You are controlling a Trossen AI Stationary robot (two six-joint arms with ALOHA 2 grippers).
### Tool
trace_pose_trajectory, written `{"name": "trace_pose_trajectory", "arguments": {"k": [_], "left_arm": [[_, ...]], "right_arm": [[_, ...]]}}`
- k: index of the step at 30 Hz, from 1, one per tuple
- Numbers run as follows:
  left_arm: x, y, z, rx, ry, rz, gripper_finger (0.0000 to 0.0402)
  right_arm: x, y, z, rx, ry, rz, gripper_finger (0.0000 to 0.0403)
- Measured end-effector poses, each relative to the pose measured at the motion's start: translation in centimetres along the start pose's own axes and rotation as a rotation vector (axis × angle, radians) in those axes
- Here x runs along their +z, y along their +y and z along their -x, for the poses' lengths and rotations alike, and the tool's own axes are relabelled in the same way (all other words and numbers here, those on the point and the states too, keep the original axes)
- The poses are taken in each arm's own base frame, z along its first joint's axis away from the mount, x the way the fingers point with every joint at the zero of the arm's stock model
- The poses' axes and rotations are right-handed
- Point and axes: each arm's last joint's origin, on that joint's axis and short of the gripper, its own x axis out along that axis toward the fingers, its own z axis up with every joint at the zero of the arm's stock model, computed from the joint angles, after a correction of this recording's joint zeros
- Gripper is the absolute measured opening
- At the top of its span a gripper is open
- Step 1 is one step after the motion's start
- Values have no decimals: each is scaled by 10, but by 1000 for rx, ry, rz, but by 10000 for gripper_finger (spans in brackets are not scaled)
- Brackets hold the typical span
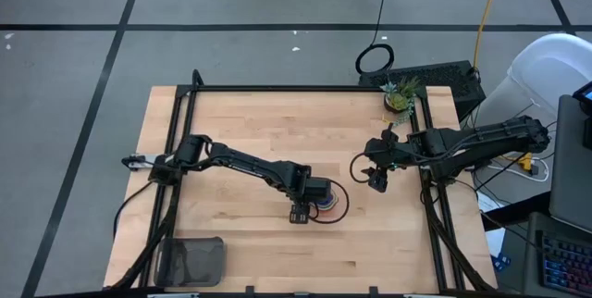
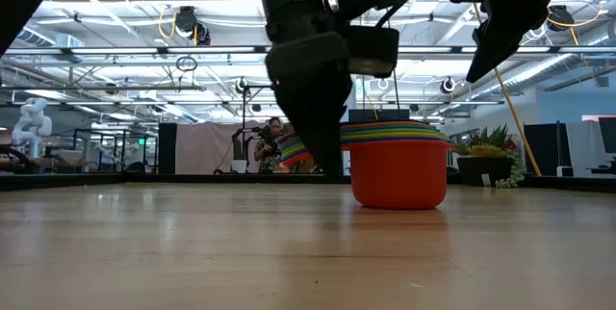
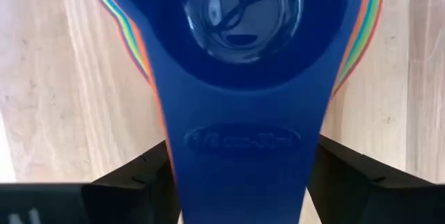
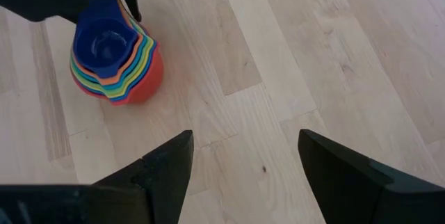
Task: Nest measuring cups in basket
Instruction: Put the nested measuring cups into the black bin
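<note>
The measuring cups (image 1: 326, 203) stand nested in one stack on the table's middle. The red one is outermost (image 2: 399, 180) and a blue one is on top (image 3: 243, 43); their handles fan out toward the left side. My left gripper (image 1: 301, 213) is at those handles, closing on them. My right gripper (image 1: 377, 180) hangs open above bare wood, right of the stack, and sees the stack (image 4: 115, 60) from afar. The dark basket (image 1: 190, 261) sits on its base at the near left corner. My left gripper has the stacked handles (image 3: 243, 147) between its two fingers (image 3: 139, 182), one beside each long edge, partway along their length. The fingers come from above, pointing down (image 2: 313, 127). The stack stays upright with the red cup's base (image 2: 399, 199) on the table.
A small potted plant (image 1: 400, 97) stands at the far right corner. Black frame rails (image 1: 277, 88) run along the table's far and side edges. Bare wood lies between the stack and the basket. People and equipment show in the room behind.
</note>
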Motion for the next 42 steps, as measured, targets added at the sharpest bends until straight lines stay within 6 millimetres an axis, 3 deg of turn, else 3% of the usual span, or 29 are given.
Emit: {"name": "trace_pose_trajectory", "arguments": {"k": [11, 20, 42], "left_arm": [[2, 6, 1, 3, -17, -3, 222], [4, 7, 1, 1, -39, -9, 153], [14, 8, 9, 8, -127, -25, 141]], "right_arm": [[0, 0, 0, -1, -1, 3, 254], [0, 0, 0, -3, -2, 7, 254], [-5, -3, 0, -29, 55, 20, 254]]}}
